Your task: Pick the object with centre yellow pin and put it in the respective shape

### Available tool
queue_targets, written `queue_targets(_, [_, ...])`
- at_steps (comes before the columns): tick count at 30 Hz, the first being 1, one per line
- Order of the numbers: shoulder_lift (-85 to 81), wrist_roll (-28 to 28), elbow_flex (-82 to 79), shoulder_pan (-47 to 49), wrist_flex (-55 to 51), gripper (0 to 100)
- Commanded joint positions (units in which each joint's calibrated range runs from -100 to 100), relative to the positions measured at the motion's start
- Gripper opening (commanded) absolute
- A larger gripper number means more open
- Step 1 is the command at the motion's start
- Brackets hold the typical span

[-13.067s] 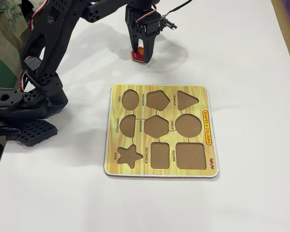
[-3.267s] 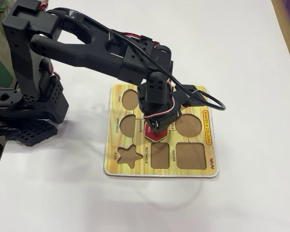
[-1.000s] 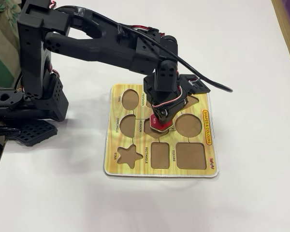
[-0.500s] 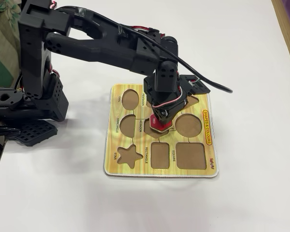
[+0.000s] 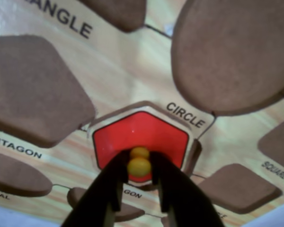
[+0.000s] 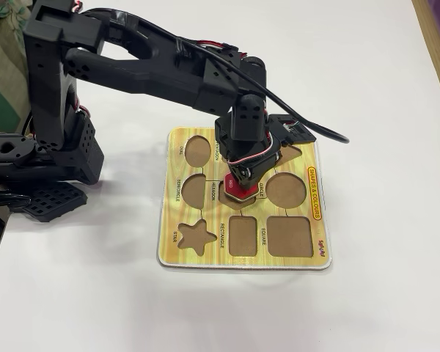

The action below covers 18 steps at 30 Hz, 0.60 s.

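Red hexagon piece [image 5: 141, 137] with its yellow pin [image 5: 139, 166] sits in or just over the board's [image 6: 205, 260] hexagon recess, apparently nearly seated; release and retreat remain. End effector [image 5: 139, 189] is pinched narrow on the pin. Around the piece: "CIRCLE", "PENTAGON", "SQUARE"; board edge reads "SHAPES & COLOURS".

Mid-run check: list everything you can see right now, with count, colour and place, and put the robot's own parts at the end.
Shape board: one, yellow wood-grain with brown cut-outs, flat on the table, right of the arm base in the fixed view.
Hexagon piece: one, red, at the board's hexagon cut-out, under the claw; whether fully seated, cannot tell.
Pin: one, yellow, at the hexagon's centre, between the claw fingers.
Empty cut-outs: circle, square, rectangle, star, plus others partly hidden.
Table: one, white.
Arm: one, black, reaching over the board.
Claw: one, black, shut on the pin.
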State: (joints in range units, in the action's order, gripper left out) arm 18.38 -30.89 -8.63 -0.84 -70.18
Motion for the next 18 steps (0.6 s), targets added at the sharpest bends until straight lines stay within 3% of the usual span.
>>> queue_targets(1, [-1.0,-0.3,-0.4,0.1,-0.7,4])
queue_targets(18, [-1.1,-0.2,-2.2,-0.7,-1.3,4])
